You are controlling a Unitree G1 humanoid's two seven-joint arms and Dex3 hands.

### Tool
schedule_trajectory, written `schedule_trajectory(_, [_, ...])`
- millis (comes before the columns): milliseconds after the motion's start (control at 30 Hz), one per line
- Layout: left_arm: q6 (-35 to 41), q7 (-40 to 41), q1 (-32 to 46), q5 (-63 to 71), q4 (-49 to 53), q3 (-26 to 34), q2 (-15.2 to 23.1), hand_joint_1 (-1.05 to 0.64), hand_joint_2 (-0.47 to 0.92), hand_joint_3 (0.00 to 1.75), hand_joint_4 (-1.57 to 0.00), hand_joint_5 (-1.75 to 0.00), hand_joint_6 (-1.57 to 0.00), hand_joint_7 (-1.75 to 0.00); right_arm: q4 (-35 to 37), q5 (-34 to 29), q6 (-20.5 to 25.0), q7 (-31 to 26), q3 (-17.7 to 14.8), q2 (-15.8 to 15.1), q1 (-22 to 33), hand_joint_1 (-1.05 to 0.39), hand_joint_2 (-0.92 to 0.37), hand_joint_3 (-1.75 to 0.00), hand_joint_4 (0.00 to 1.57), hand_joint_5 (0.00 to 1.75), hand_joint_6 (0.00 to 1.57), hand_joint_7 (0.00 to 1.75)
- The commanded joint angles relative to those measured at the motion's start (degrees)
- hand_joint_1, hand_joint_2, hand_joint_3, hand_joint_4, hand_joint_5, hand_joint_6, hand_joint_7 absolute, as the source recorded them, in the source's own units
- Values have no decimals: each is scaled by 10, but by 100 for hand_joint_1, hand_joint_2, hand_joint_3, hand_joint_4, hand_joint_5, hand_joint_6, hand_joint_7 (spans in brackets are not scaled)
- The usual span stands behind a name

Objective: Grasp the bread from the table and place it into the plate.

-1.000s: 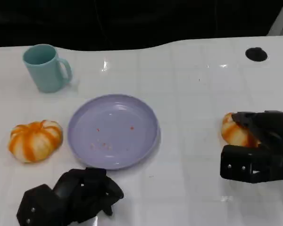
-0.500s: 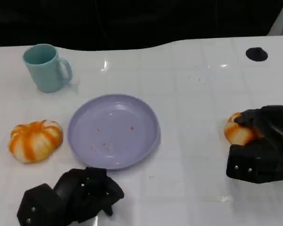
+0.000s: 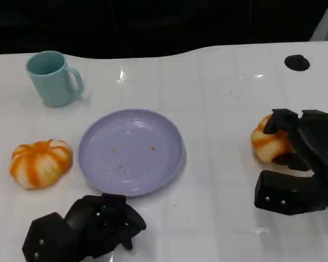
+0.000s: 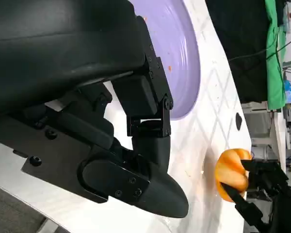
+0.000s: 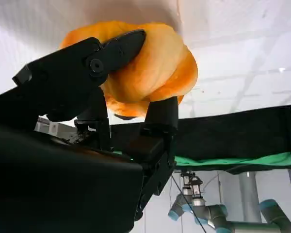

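White worktop (image 3: 218,109) with faint tile-like lines runs under everything, and beyond its far edge the background is dark. On the robot's right side sits the bread (image 3: 267,143), a rounded orange-and-cream roll, with the right hand (image 3: 300,158) wrapped around it; in the right wrist view its fingers (image 5: 117,48) press against both sides of the roll, so that hand is grasping the bread. Whether the roll rests on the worktop or is just clear of it I cannot tell. The purple plate (image 3: 169,164) lies well apart toward the middle, and bears only a few crumbs.

By its look the bread should be light and soft, likely to dent rather than slip, with a matte crust that offers good friction. A gentle hold across its widest part, fingers on opposite flanks as they lie now, seems the safest place to take it; squeezing harder risks crushing it.

Its shape is nearly round and slightly flattened, so no long axis stands out; the domed, ribbed top faces up and it points no particular way.

Near the plate's front rim the left hand (image 3: 90,226) rests with fingers curled in on nothing. A second roll (image 3: 41,162) and a teal mug (image 3: 52,78) stand on the left.
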Motion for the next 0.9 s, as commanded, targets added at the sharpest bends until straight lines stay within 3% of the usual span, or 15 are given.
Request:
schedule_trajectory(33, [-2,4,-2,0,10,6,9,-99,90,0,-97,-143,-122,-78,-27,5,-22,-24,0,6,2,0,-89,-5,91,175,82,155])
schedule_trajectory(167, [-5,4,-6,-1,17,8,9,-99,89,0,-97,-144,-121,-78,-52,2,-45,-34,3,9,6,-1,-88,-11,94,175,83,160])
schedule_trajectory(200, [-7,4,-6,0,19,8,9,-99,90,0,-97,-144,-121,-78,-59,2,-48,-31,4,10,7,-1,-76,-34,94,175,82,162])
schedule_trajectory(267, [-4,5,-6,0,18,7,9,-100,89,0,-97,-144,-122,-78,-80,3,-56,-30,4,15,8,-1,-39,-100,95,175,85,157])
schedule_trajectory(367, [-5,4,-7,1,19,7,9,-100,89,0,-97,-144,-122,-79,-99,7,-69,-25,5,26,5,0,-21,-128,97,175,90,153])
schedule_trajectory(667, [-20,2,-13,0,38,8,10,-99,90,0,-98,-144,-121,-79,-94,12,-109,-3,21,71,-24,-3,-17,-139,100,175,90,155])
schedule_trajectory(900, [-19,1,-16,1,42,7,11,-100,90,0,-100,-143,-122,-78,-31,31,-169,17,40,115,-62,-1,-23,-132,97,175,87,155])
